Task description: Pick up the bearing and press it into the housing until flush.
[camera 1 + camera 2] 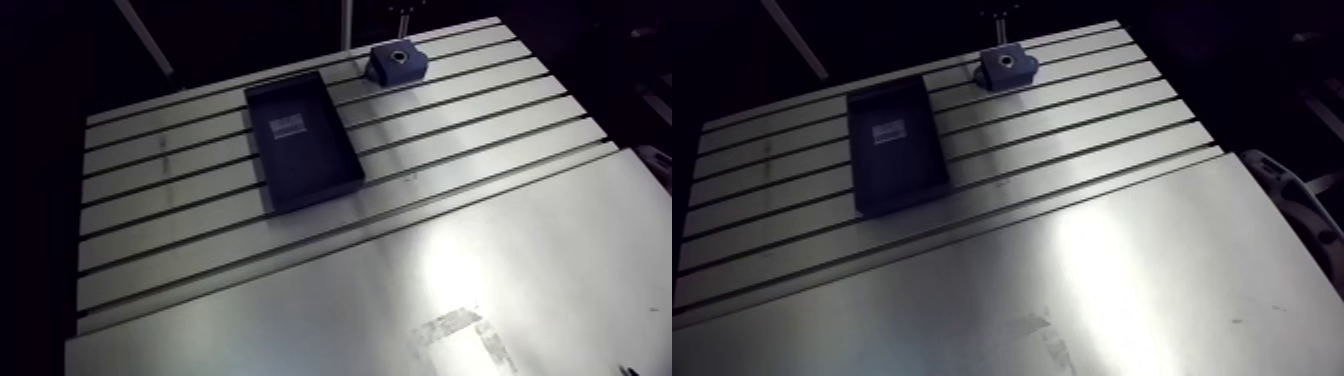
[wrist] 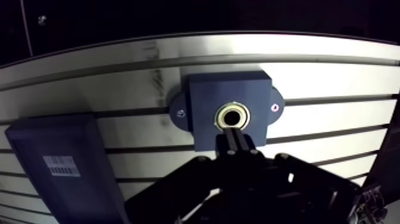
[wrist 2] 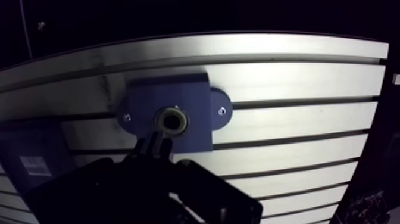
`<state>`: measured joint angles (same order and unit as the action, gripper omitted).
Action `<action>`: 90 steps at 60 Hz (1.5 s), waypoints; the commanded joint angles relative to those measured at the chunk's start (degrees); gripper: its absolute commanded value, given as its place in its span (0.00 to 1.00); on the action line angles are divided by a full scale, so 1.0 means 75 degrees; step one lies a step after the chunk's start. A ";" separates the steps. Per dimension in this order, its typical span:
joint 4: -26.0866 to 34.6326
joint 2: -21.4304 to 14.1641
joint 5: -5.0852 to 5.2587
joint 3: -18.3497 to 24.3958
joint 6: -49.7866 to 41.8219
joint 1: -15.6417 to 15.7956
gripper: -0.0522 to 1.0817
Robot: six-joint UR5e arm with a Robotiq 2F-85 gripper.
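While the gripper (image 2: pixel 234 138) has its two fingers pressed together with nothing pinched between them, the bearing (image 2: pixel 219 115) sits in the bore of the housing (image 2: pixel 205 95), just ahead of the fingertips. Whether the tips touch it cannot be told. On the slotted tabletop (image 2: pixel 333 77) there is one blue housing holding one bearing, and beside it, apart from it, one dark tray (image 2: pixel 59 143) carrying one white label (image 2: pixel 61 165).
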<state>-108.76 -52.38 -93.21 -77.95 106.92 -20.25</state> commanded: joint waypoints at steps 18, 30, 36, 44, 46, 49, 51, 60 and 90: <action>0.1010 -0.1030 0.0044 0.0074 -0.0022 0.0168 0.05; 0.1355 -0.1731 0.0059 0.0052 -0.0066 0.0268 0.05; 0.1369 -0.2030 0.0048 0.0005 -0.0080 0.0408 0.05; 0.1530 -0.2335 0.0112 -0.0028 -0.0183 0.0503 0.05; 0.1654 -0.2397 0.0147 -0.0040 -0.0237 0.0518 0.05; 0.1911 -0.2484 0.0259 -0.0063 -0.0322 0.0532 0.05; 0.2000 -0.2539 0.0338 -0.0075 -0.0357 0.0542 0.05; 0.2132 -0.2989 0.0433 -0.0255 -0.0422 0.0634 0.05; 0.2568 -0.3721 0.0576 -0.0516 -0.0422 0.1036 0.05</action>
<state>-92.00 -77.15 -89.97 -80.98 103.92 -13.90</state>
